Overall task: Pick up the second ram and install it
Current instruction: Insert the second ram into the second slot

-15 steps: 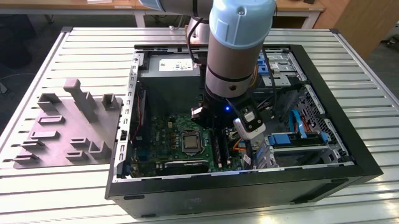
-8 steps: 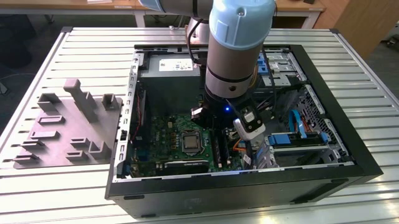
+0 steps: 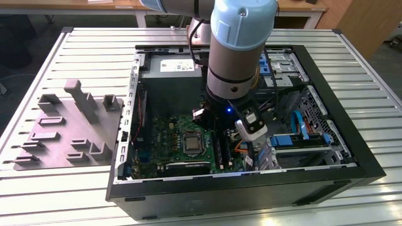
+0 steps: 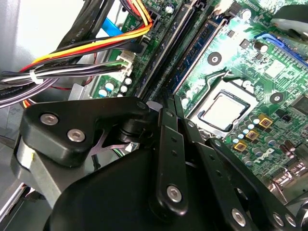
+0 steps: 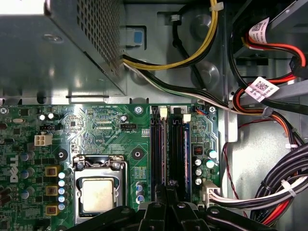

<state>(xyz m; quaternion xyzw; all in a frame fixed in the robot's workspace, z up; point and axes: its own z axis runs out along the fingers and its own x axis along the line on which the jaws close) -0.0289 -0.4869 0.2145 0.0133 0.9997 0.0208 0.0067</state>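
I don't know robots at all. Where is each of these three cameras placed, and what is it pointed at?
Exterior view: off the arm, above the table, looking down into the open computer case; the arm reaches into it.
First wrist view: on the arm, facing straight down at the motherboard and its long black slots; black gripper parts show.
Second wrist view: on the arm, looking slantwise across the gripper's black linkage.
Both wrist views share the processor socket.
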